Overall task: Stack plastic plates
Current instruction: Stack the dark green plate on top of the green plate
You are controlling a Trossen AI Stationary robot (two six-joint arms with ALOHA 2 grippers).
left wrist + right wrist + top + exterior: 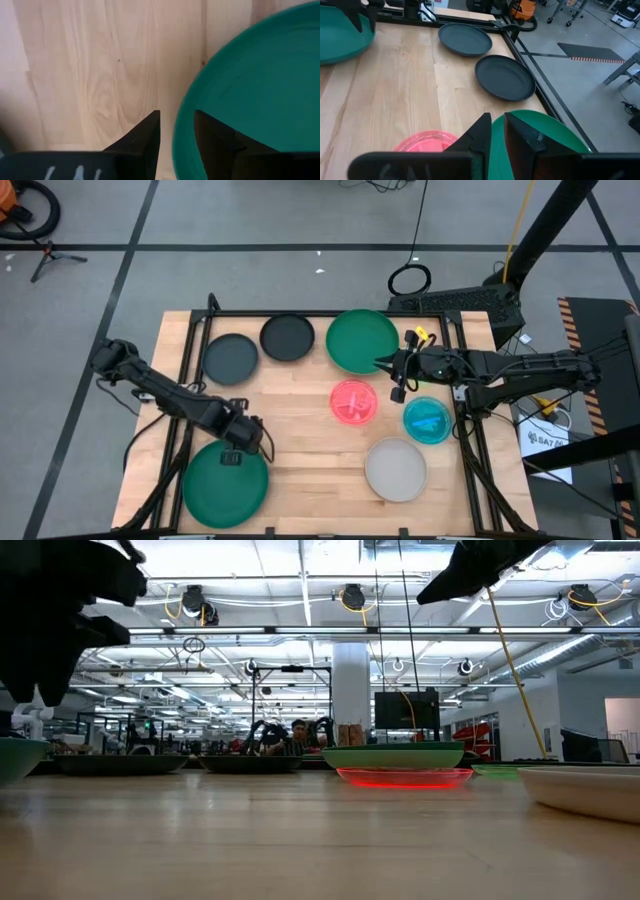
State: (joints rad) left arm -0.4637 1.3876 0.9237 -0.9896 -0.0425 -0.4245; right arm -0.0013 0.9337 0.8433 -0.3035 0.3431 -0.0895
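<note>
My left gripper [243, 448] [177, 120] is part open above the far right rim of the dark green plate [225, 482] at the table's near left. My right gripper [386, 365] [497, 122] is nearly shut and empty, high above the table by the green plate [360, 340] near the far edge. The pink plate [353, 401], the blue plate [428, 420] and the frosted white plate [396, 469] lie flat on the right half. Two dark grey plates [231, 358] [287, 337] lie at the far left. In the low view the pink plate [405, 777] sits in front of the green plate [395, 755]. My left gripper hovers over the dark green plate's rim [181, 145], one finger [145, 137] outside over the wood and one [215, 142] inside over the dish. It slants down from the far left. The plate is not lifted. My right gripper hovers well above the green plate's rim [497, 145] on its near right side. One finger [479, 135] is outside and one [522, 137] is over the dish. The fingers come from the table's right. The plate is on the table.
A black metal frame [190, 360] runs along the table's left, far and right sides. A small yellow object [418, 336] lies by the green plate's right. Bare wood [300, 430] lies in the table's middle. Cables and a black stand base sit beyond the far edge.
</note>
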